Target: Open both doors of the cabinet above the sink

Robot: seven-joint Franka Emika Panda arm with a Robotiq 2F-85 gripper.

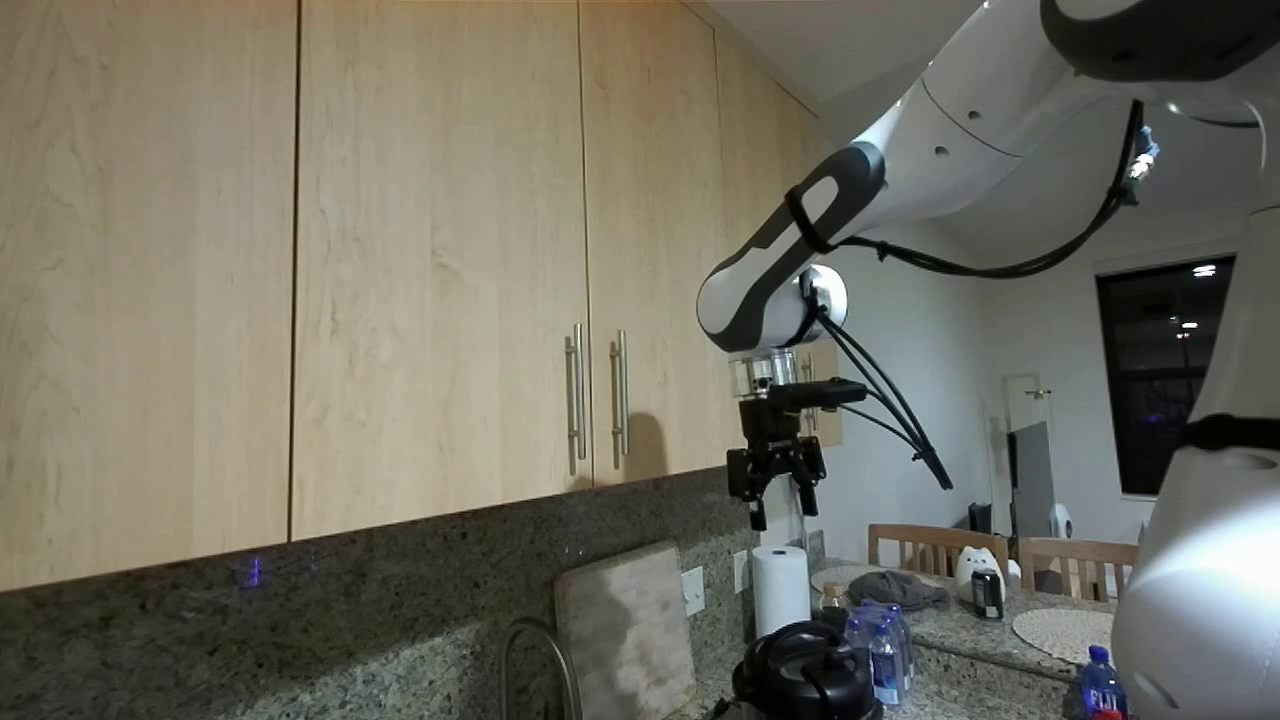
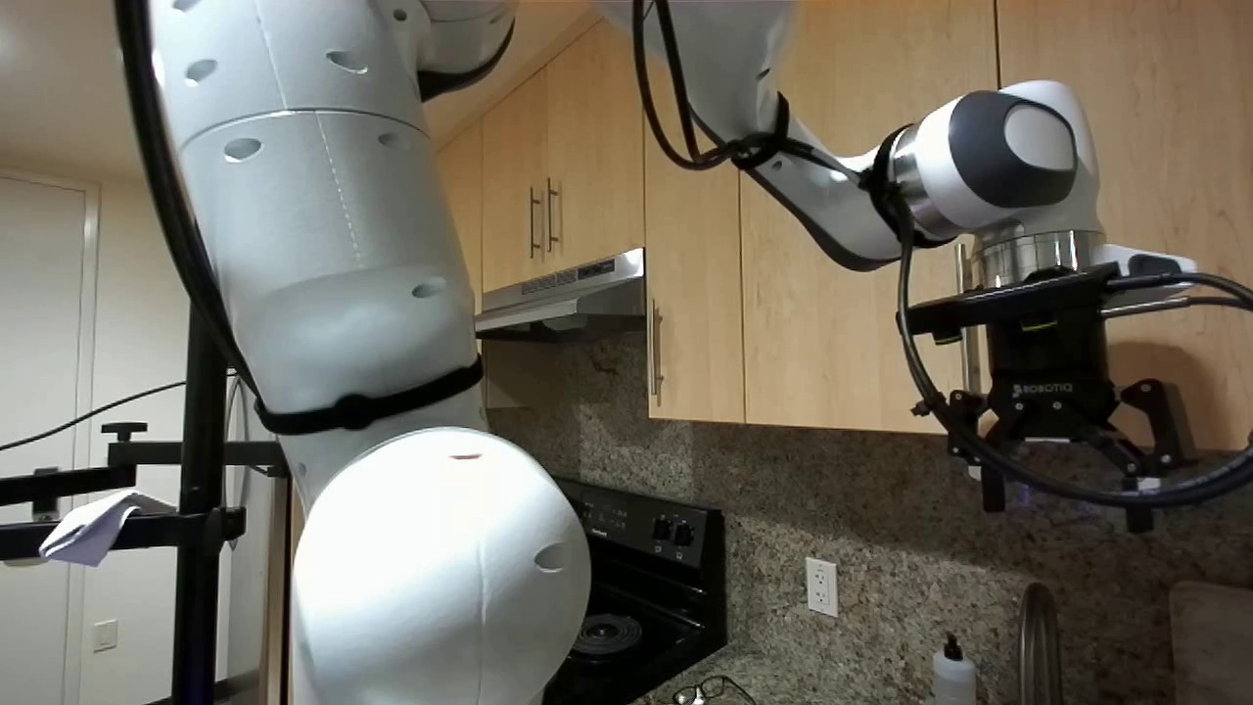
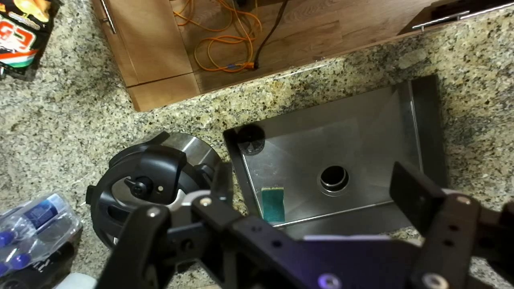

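Both doors (image 1: 440, 260) of the cabinet (image 1: 660, 200) are closed, at ten and eleven o'clock from the pincer (image 1: 784, 512) in an exterior view. The pincer's fingers (image 3: 419, 196) stand apart. In the wrist view a pot (image 3: 154, 176) sits on the table (image 3: 60, 132) at nine o'clock from the sink (image 3: 361, 136); a sponge (image 3: 273, 204) lies in it at eight.

The arm (image 1: 965, 135) slopes down to the wrist (image 1: 770, 295), its gripper (image 2: 1066, 501) pointing downward, fingers (image 3: 417, 194) spread apart.
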